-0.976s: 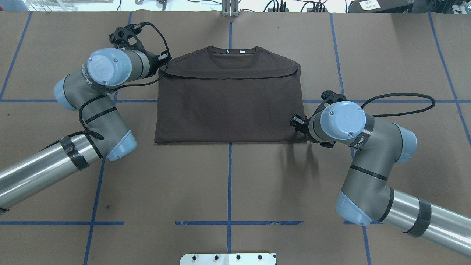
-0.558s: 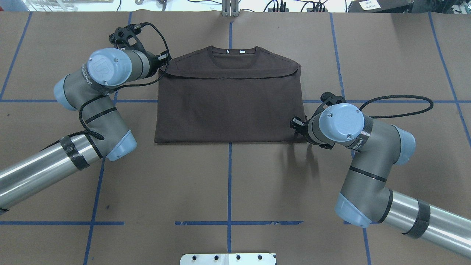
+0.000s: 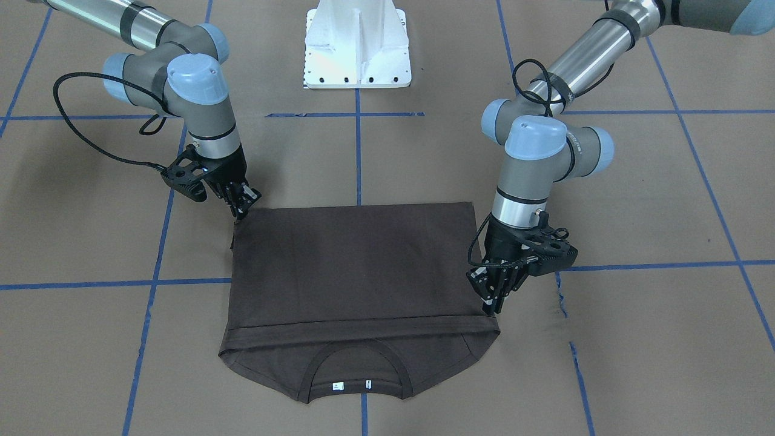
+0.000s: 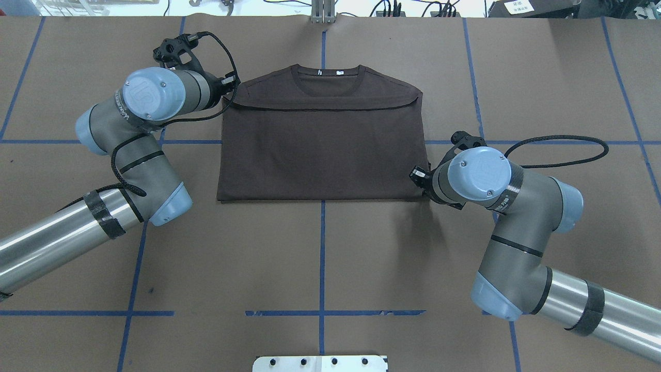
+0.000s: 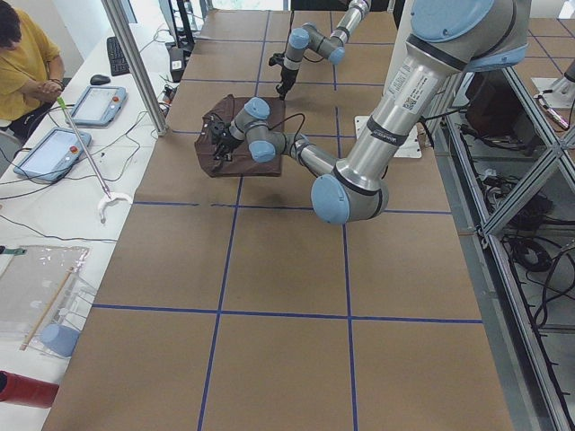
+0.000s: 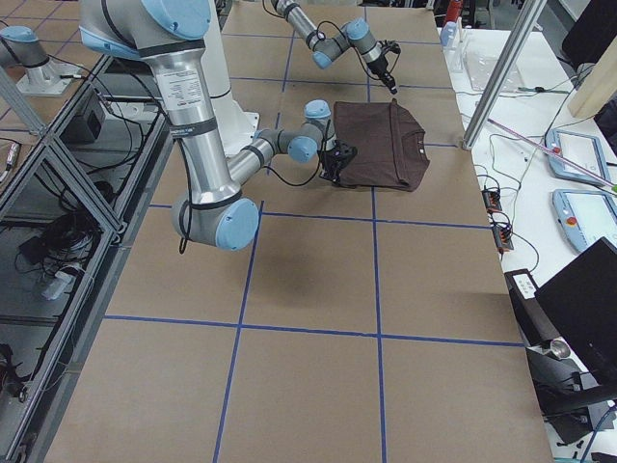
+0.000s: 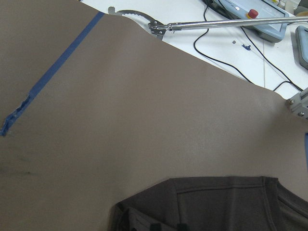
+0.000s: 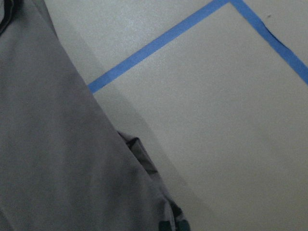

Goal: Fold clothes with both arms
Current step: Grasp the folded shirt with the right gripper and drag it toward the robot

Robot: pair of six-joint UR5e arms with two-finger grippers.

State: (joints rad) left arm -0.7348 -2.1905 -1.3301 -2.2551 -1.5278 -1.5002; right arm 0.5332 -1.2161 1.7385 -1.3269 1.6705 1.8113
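- Brown paper with blue tape lines covers the table (image 3: 636,339).
- Front view: the shirt (image 3: 351,260) lies flat in the middle as a folded rectangle. No sleeves show, and the collar (image 3: 354,372) is on the side far from the robot. The left claw (image 3: 493,300) stands at a corner near the shoulder. The right claw (image 3: 243,206) stands at the robot-side corner on the other side. The fingers of both look close together.
- Overhead view: the claws sit at diagonal corners of the shirt.
- Wrist views: cloth edge and table show, and in the left one also a white side bench with a tool and cables. Both claws are nearly closed, but I cannot tell whether either is pinching cloth.
- Handling, as I judge it: the cotton is light, soft and limp, so it will sag and drag. Pinch the corners through all layers.
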